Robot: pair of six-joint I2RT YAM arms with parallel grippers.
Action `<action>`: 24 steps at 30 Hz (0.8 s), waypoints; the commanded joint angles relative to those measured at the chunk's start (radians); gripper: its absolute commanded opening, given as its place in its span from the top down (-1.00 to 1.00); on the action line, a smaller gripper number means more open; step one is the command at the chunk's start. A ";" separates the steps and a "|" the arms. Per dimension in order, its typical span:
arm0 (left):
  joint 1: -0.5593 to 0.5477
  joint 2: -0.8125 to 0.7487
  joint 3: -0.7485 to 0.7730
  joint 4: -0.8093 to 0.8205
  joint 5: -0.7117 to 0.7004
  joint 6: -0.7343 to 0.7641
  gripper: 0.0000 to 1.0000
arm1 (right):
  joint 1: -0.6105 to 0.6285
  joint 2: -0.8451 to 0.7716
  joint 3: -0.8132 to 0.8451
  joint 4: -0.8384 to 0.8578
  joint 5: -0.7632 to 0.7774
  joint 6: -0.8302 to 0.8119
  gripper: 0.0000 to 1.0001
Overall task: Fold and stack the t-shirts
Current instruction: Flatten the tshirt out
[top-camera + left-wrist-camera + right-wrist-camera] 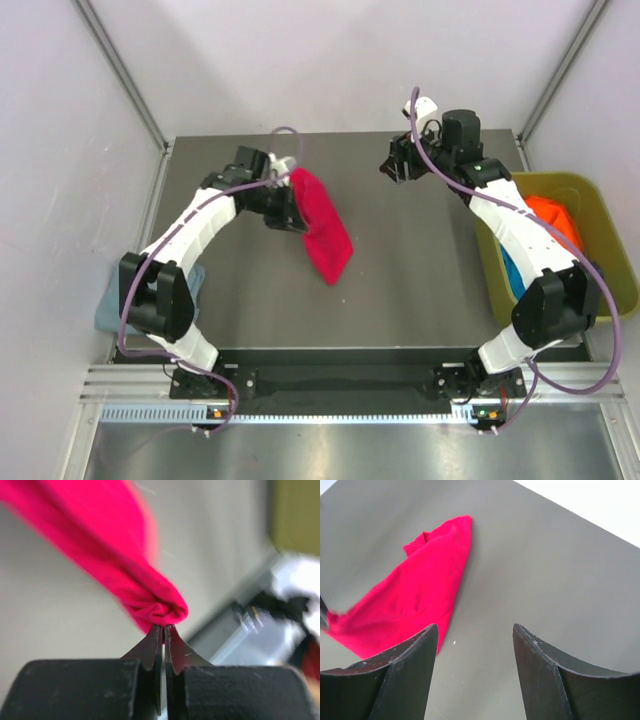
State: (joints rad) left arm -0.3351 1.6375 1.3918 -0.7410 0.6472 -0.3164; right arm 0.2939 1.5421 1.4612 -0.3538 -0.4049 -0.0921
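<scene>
A crimson red t-shirt (322, 230) hangs bunched from my left gripper (290, 205), its lower end trailing on the dark table (420, 280). In the left wrist view my left gripper (164, 627) is shut on a fold of the red t-shirt (125, 555). My right gripper (393, 168) is open and empty at the far right of the table; its view shows the red t-shirt (415, 600) to the left of my right gripper (475, 630). An orange t-shirt (555, 218) and a turquoise one (510, 272) lie in the bin. A grey-blue t-shirt (108, 305) lies partly over the table's left edge.
An olive-green plastic bin (610, 250) stands at the table's right side. White walls enclose the table at the back and sides. A metal rail (330, 385) runs along the near edge by the arm bases.
</scene>
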 commanded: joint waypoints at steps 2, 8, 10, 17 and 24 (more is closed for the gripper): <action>0.206 -0.018 0.126 -0.015 -0.312 0.034 1.00 | -0.006 0.023 0.073 0.059 0.000 0.012 -0.24; 0.363 0.206 0.575 0.074 -0.503 0.091 1.00 | -0.006 0.032 0.080 0.062 0.006 0.022 -0.23; 0.338 0.273 0.774 0.083 -0.498 0.111 1.00 | -0.007 0.026 0.083 0.064 0.017 0.019 -0.23; 0.091 0.443 0.992 0.098 -0.333 0.180 1.00 | -0.039 -0.016 0.059 0.073 0.121 0.034 -0.24; -0.087 0.354 0.843 0.098 -0.178 0.154 1.00 | -0.110 -0.037 0.027 0.075 0.112 0.063 -0.24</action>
State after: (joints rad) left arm -0.4206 2.0792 2.2829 -0.6739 0.3866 -0.1635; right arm 0.2058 1.5608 1.4864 -0.3286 -0.3050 -0.0505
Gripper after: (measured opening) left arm 0.018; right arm 0.619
